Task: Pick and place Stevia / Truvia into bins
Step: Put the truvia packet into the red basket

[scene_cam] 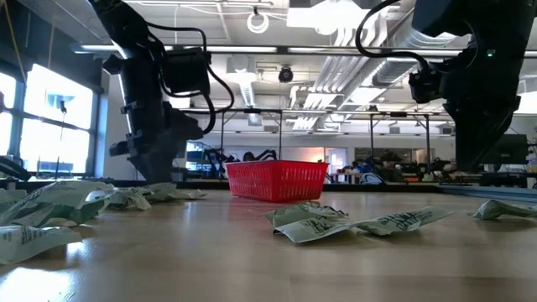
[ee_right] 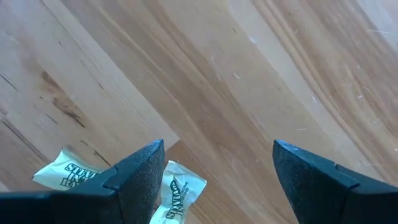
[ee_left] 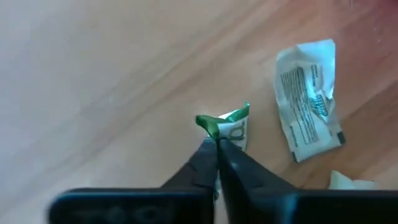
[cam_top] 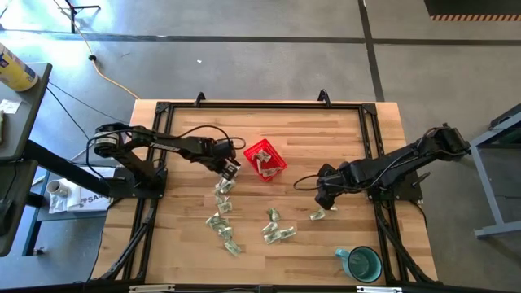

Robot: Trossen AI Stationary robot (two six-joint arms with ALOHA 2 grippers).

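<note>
Several pale green and white Stevia packets lie scattered on the wooden table, among them one below my left gripper and a pair near the middle. The red mesh bin stands just right of my left gripper, which points down and is shut on a crumpled packet. A flat packet lies beside it. My right gripper hovers open over bare wood, with two packets next to one finger and nothing between the fingers. My left gripper pinches the crumpled packet by its near edge between its two fingertips, coming from above and pointing steeply down. The packet is buckled up past the fingertips, green corner raised. I cannot tell whether it is clear of the table.
A teal mug stands at the table's near right corner. A black frame runs along the table's edges. Bare wood lies between the bin and my right gripper. In the low view, packets lie in front of the bin.
</note>
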